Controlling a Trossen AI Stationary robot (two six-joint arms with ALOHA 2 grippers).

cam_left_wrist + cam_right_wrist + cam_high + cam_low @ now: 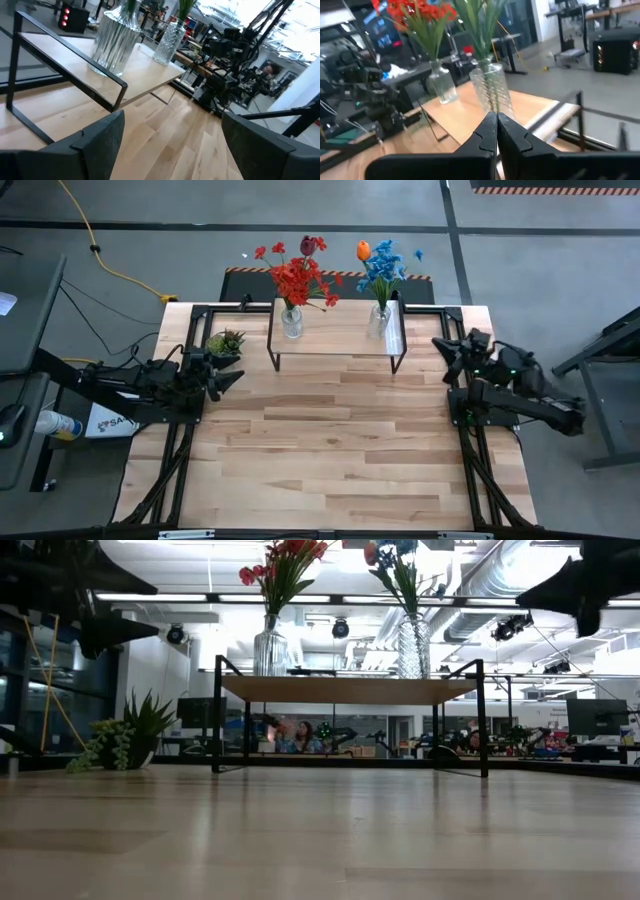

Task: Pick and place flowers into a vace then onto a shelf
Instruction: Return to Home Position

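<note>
The tabletop [330, 450] lies open in front, while the vase-laden shelf [335, 332] and a leafy tuft [226, 341] block its far edge.

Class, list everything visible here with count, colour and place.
table: one, light wood, under everything.
shelf: one, wood top, black legs, far side of table.
vases: two, clear glass, on the shelf.
red flowers: one bunch with a maroon tulip, left vase.
blue flowers: one bunch with an orange tulip, right vase.
leafy tuft: one, green, left of shelf.
left end effector: one, dark, open, table's left side.
right end effector: one, dark, shut, table's right side.
</note>
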